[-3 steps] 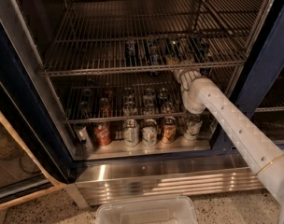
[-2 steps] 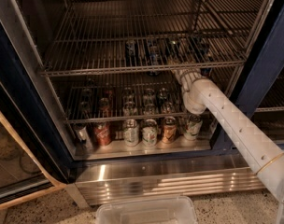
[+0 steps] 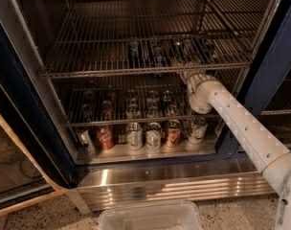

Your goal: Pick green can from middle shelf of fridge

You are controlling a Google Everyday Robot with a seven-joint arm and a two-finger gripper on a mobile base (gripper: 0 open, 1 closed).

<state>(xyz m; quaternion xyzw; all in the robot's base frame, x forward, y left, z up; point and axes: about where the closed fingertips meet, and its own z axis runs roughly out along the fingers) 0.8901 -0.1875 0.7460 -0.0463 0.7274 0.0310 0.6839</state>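
The fridge [image 3: 274,66] stands open with its dark blue frame and wire racks. On the middle shelf [image 3: 112,72] several small dark cans stand in a row toward the right. The one nearest my gripper looks like the green can [image 3: 178,49], though its colour is hard to tell in the dim light. My gripper [image 3: 182,63] is at the end of the white arm [image 3: 231,114], reaching in over the shelf's front rail, just in front of and below that can. The wrist hides the gripper's tip.
Blue-labelled cans [image 3: 157,51] stand to the left of the gripper on the same rack. The pale floor panel beneath that rack holds several more cans, with a red can [image 3: 106,138] at the left. A clear plastic bin [image 3: 150,217] sits on the floor before the steel base panel [image 3: 174,186].
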